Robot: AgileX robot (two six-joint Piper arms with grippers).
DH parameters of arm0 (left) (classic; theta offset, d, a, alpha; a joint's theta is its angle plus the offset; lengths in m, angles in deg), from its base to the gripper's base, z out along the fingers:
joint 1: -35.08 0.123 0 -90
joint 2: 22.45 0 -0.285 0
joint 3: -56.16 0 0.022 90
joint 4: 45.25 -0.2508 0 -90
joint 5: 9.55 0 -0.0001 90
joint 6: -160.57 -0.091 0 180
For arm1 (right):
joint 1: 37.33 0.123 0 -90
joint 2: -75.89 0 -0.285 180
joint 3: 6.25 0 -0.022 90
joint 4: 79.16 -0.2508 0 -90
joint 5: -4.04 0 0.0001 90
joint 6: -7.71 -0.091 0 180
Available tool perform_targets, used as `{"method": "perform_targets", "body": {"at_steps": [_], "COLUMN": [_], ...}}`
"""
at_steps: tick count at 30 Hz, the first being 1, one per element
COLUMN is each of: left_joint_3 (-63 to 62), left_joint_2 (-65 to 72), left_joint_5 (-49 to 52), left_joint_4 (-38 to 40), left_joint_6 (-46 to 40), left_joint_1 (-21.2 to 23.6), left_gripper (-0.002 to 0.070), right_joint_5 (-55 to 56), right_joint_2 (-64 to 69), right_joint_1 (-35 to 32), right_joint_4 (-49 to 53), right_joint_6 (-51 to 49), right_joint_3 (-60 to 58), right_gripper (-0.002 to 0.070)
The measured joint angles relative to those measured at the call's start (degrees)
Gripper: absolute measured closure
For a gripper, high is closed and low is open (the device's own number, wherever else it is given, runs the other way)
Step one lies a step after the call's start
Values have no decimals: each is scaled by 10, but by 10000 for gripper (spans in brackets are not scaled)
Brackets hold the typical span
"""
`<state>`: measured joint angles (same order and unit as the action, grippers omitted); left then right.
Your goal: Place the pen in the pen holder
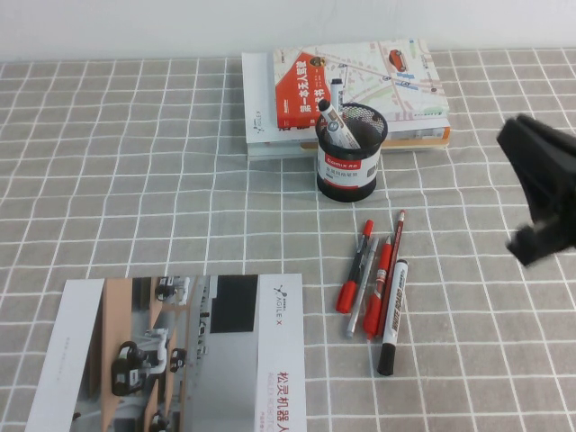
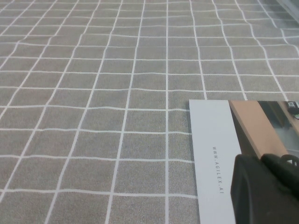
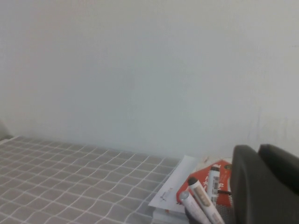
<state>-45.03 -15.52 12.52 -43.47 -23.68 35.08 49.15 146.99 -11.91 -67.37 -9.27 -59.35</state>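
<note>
The pen holder (image 1: 351,166), a black mesh cup with a red-and-white label, stands in front of a stack of books. The pen (image 1: 337,117), a thick greyish-white marker with black ends, leans inside it, top sticking out. In the right wrist view, several marker tops (image 3: 201,198) rise from the holder's mesh (image 3: 223,214). My right gripper (image 1: 515,137) hangs in the air to the right of the holder, shut and empty; it also shows in its own view (image 3: 259,151). My left gripper (image 2: 261,161) is shut and empty, low over a brochure's corner, out of the high view.
A book stack (image 1: 360,81) lies behind the holder. Several loose pens (image 1: 369,274) and a white marker with black lettering (image 1: 392,315) lie in front of it. A brochure (image 1: 180,360) lies at the front left, also in the left wrist view (image 2: 215,154).
</note>
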Motion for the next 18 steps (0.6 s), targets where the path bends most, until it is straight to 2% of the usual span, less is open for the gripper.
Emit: {"method": "perform_targets", "body": {"at_steps": [3,14,18], "left_joint_3": [0,0,0], "left_joint_2": [0,0,0], "left_joint_5": [0,0,0], "left_joint_4": [0,0,0], "left_joint_6": [0,0,0], "left_joint_1": [0,0,0], "left_gripper": [678,678,678], "right_joint_5": [-47,-361,-460], "right_joint_2": [-56,-300,-390], "right_joint_1": [0,0,0], "right_joint_4": [36,255,313], "right_joint_6": [-32,-281,-302], "right_joint_3": [-18,-24,-28], "right_gripper": [688,688,688]}}
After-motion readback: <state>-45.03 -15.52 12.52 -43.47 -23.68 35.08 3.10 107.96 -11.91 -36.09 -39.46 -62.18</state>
